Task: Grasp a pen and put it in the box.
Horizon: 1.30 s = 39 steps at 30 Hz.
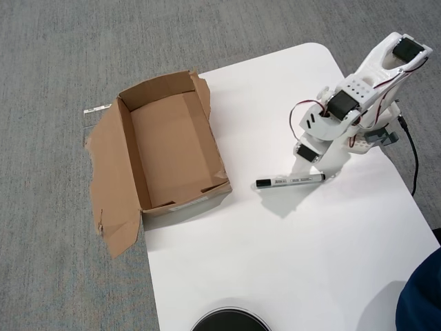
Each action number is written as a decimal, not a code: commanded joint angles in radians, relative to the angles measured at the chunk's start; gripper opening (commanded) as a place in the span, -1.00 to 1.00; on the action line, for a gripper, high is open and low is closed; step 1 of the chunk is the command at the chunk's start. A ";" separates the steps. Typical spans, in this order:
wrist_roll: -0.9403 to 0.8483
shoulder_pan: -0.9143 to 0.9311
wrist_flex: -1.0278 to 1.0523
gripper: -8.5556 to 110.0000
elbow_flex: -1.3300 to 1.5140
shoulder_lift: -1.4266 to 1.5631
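Observation:
The pen (pixel 289 181) lies flat on the white table (pixel 275 262), black cap to the left, right of the box. The box (pixel 169 148) is brown cardboard, open and empty, at the table's left edge, with a long flap (pixel 110 186) splayed out over the carpet. My gripper (pixel 315 169) points down just above the pen's right end. Its white fingers (pixel 300 165) look spread apart and hold nothing, though white on white makes them hard to make out.
A black round object (pixel 231 321) sits at the table's front edge. A dark blue shape (pixel 422 296) fills the bottom right corner. A black cable (pixel 414 158) runs by the arm's base. Grey carpet surrounds the table.

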 commanded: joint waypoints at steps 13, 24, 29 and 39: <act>-0.005 -0.016 -0.152 -0.74 -0.013 -0.202; -0.053 -0.018 -0.184 -0.65 -0.008 -0.264; -0.153 -0.018 -0.261 -0.65 0.001 -0.291; -0.179 -0.019 -0.262 -0.59 0.002 -0.293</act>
